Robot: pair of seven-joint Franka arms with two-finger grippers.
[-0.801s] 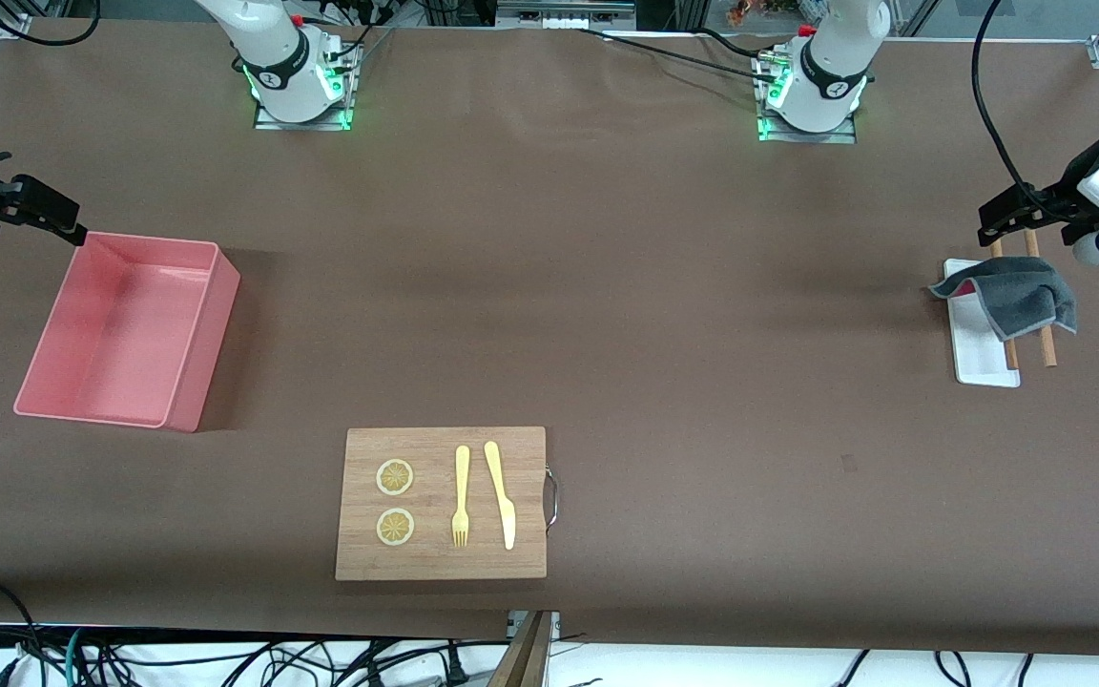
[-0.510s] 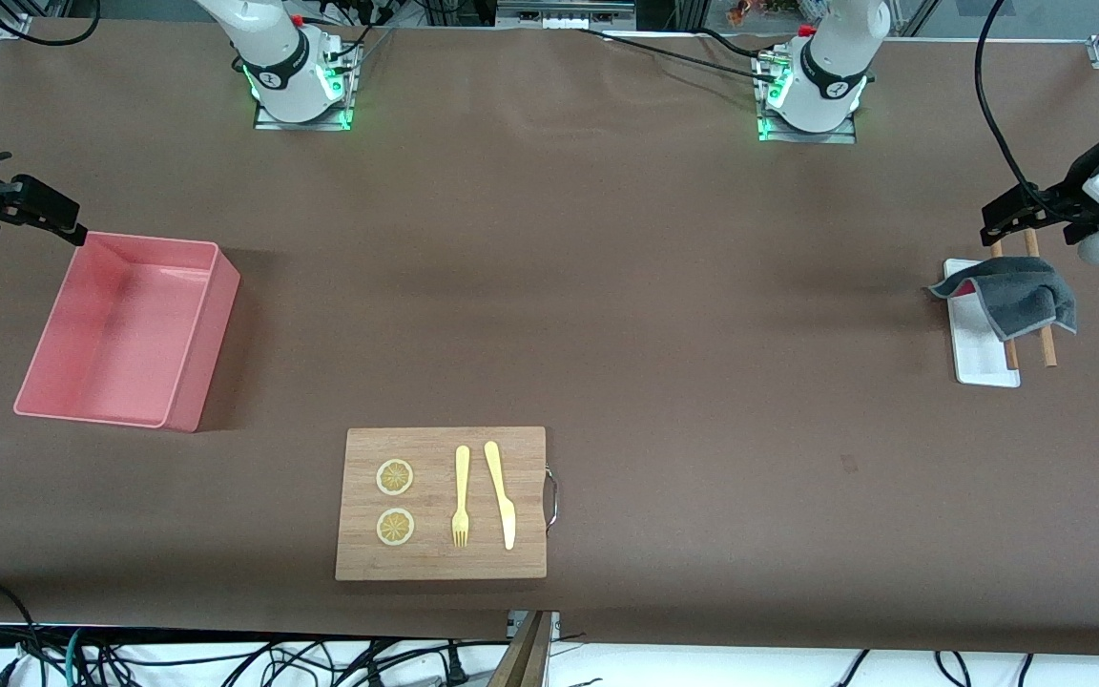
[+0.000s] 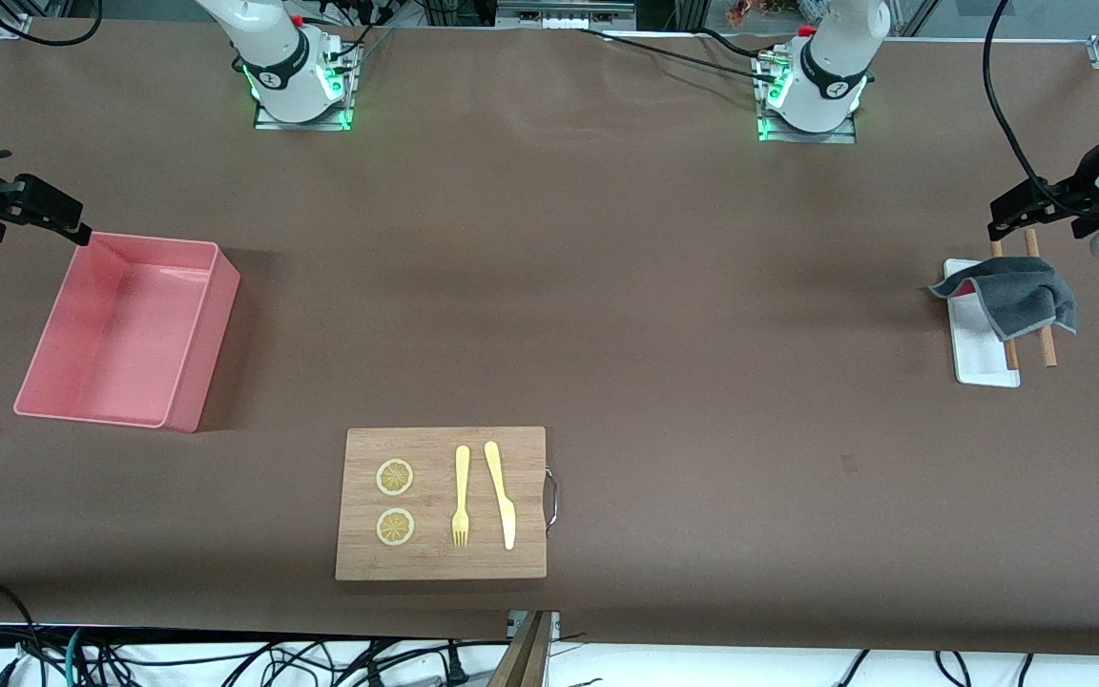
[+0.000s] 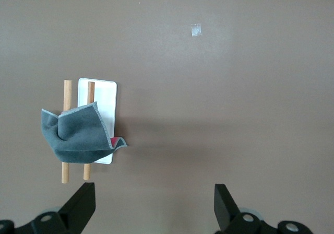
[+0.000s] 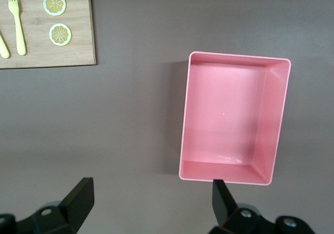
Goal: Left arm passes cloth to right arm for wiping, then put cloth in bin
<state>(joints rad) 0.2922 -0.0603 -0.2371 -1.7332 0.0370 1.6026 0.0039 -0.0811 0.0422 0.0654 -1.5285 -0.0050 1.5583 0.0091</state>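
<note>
The dark grey cloth [image 3: 1025, 294] with a bit of pink trim lies crumpled over two wooden sticks and a small white tray at the left arm's end of the table; it also shows in the left wrist view [image 4: 78, 135]. My left gripper [image 3: 1017, 215] hangs open over the bare table by the sticks' ends, its fingers [image 4: 82, 205] wide apart with nothing between them. The pink bin [image 3: 120, 324] stands empty at the right arm's end. My right gripper [image 3: 44, 212] hovers open just off the bin's rim [image 5: 224, 175].
A wooden board [image 3: 440, 563] with a metal handle lies nearer the front camera, carrying two lemon slices [image 3: 395, 477], a yellow fork [image 3: 461, 496] and a yellow knife [image 3: 502, 496]. The white tray [image 3: 979, 358] and wooden sticks [image 3: 1047, 348] sit under the cloth.
The left gripper has drifted slightly toward the left arm's end of the table, away from the cloth. The right arm, the cloth and the bin have not moved.
</note>
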